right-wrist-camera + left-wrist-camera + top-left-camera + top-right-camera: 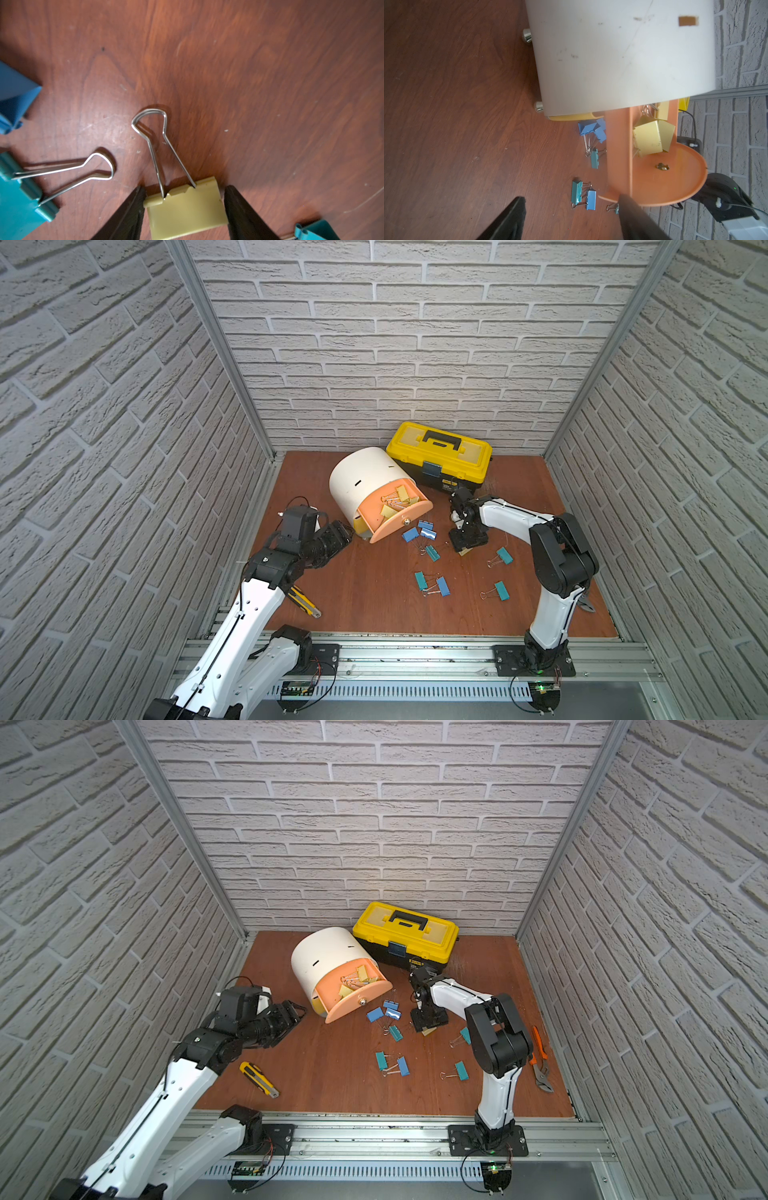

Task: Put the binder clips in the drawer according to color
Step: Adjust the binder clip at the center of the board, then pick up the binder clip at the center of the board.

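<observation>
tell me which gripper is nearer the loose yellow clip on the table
Right. The right gripper straddles the yellow clip; the left gripper sits apart, beside the cabinet.

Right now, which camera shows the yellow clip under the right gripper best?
The right wrist view: the yellow clip is large and sharp there, flanked by the right gripper. In both top views only a small corner peeks out below the gripper. The left wrist view misses it.
</observation>
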Robot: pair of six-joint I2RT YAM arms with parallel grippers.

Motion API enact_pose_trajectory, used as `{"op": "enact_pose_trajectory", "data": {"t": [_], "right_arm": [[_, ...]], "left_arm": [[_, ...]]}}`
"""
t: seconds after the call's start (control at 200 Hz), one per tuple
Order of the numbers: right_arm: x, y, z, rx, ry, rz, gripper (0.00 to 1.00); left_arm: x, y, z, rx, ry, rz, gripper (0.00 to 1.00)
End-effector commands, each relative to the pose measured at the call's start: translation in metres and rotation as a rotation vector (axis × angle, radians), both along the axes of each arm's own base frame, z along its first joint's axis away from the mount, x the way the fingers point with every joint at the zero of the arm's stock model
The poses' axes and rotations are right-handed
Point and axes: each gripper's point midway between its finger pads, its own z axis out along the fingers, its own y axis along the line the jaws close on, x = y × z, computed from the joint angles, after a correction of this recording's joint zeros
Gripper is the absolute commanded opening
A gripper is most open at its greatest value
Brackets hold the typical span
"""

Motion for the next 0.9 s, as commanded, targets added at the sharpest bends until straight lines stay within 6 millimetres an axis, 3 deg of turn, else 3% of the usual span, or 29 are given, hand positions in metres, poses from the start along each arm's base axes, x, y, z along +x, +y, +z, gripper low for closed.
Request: {"op": "enact_pose_trajectory", "data": {"t": [0.0,0.505,0.895], "right_arm": [[-0.016,0.002,0.000,0.028,0.027,-0.003,0.61],[-0.030,0.001,0.006,0.030,0.024,-0.035,0.54],[-0.030,0.000,0.051,0.068,-0.072,-0.066,0.51]], "left_arm": [[0.001,0.000,0.010,-0.002,-0.039,-0.011,0.75],[-0.004,0.003,0.015,-0.012,-0.061,-0.001,0.75],[0.001,0.001,0.024,-0.016,-0.085,-0.007,0.75]]}}
